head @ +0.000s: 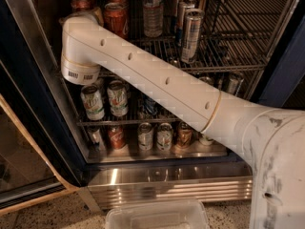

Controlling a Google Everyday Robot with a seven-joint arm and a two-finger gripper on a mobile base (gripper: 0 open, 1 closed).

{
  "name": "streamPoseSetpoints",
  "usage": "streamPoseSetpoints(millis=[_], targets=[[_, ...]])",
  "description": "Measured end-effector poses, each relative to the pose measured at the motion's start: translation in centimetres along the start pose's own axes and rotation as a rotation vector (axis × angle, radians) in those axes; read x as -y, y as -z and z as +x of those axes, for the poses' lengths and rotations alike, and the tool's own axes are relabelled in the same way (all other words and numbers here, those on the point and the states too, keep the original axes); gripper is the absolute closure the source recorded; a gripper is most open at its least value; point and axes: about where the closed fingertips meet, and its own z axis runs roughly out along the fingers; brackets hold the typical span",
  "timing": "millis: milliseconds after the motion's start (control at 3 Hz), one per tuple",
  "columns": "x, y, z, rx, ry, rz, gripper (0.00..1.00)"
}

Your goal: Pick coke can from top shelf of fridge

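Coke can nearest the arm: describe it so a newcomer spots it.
In the fridge, go left along the top shelf. The coke can stands frontmost, beside the white arm joint hiding the end effector; red, unlike the clear bottle to its right.

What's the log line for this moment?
arm: inside fridge | pincer: hidden behind wrist at top shelf | coke can: on shelf

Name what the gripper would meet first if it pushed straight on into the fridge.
Probably the coke can at the left of the top shelf. The gripper itself is hidden behind the arm's end joint, close in front of that can, so depth is unclear.
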Motion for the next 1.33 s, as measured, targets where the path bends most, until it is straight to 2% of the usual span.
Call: streamPoseSetpoints(millis=[667,1000,1333], targets=[[0.6,-2.0,0.1,0.009,0.001,0.004,0.39],[0.3,-4.3,0.1,0.006,0.008,-0.027,0.39],[0.4,-4.5,0.4,0.003,0.004,-0.024,0.38]])
